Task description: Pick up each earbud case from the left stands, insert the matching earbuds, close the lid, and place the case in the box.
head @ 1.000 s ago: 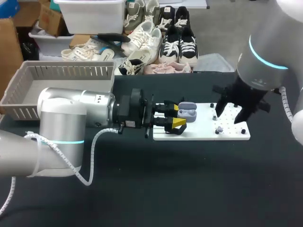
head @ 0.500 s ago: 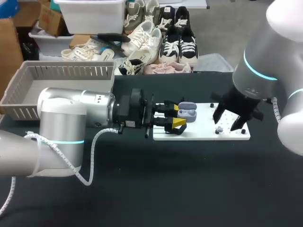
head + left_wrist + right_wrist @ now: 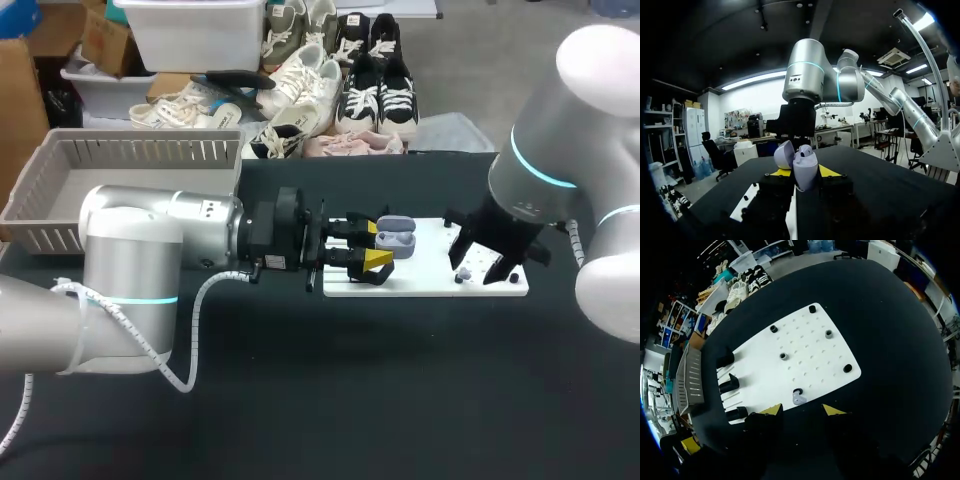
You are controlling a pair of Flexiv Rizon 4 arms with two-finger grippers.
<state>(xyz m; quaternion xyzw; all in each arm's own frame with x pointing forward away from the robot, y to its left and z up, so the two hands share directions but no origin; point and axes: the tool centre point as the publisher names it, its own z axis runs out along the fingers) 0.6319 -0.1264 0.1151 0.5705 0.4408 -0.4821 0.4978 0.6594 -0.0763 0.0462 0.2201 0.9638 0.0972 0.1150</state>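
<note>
our left gripper (image 3: 372, 246) lies level over the table, and its two yellow tips pinch the lavender earbud case (image 3: 394, 240) from two sides. in the left wrist view the earbud case (image 3: 803, 167) stands upright between the left gripper's (image 3: 803, 173) tips, its lid swung open and leaning back to one side. the case is held just above the near end of the white board (image 3: 430, 288), so it is in neither a stand nor the box. our right gripper (image 3: 487, 266) points down over the far end of that board. in the right wrist view its (image 3: 802, 411) yellow tips stand spread apart with nothing between them. just ahead of the gap between those tips a small grey earbud (image 3: 799, 399) sits by a black peg at the edge of the white board (image 3: 810, 365), and neither finger touches it. in the head view the same earbud (image 3: 463, 273) shows as a small grey speck right beside the right gripper's fingers. further ahead of the right jaws several more black pegs (image 3: 783, 356) dot the board. off to one side of them three black stands (image 3: 730, 385) line the board's end. the grey slatted box (image 3: 60, 195) sits well behind our left arm, at the table's corner.
</note>
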